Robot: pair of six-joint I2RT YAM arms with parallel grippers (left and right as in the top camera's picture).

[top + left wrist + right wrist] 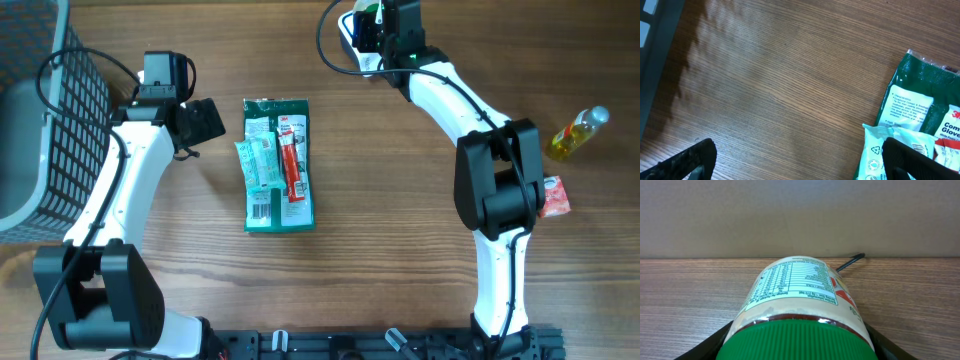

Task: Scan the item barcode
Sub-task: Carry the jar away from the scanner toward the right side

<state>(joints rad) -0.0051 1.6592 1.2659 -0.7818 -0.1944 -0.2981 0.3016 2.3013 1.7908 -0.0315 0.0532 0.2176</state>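
We see a wooden table (400,220) with the grain running side to side. Left of centre, a green glove pack (278,165) lies flat on it, with smaller packets on top. Near the right edge a yellow bottle (577,133) lies on its side. Near it, a red and white packet (555,195) is partly hidden. A dark mesh basket (60,130) is at the far left, possibly resting on the table edge.

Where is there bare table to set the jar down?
Bare wood for the jar lies between the glove package and the right arm. Crowded: by the basket, and around the yellow bottle and red packet.
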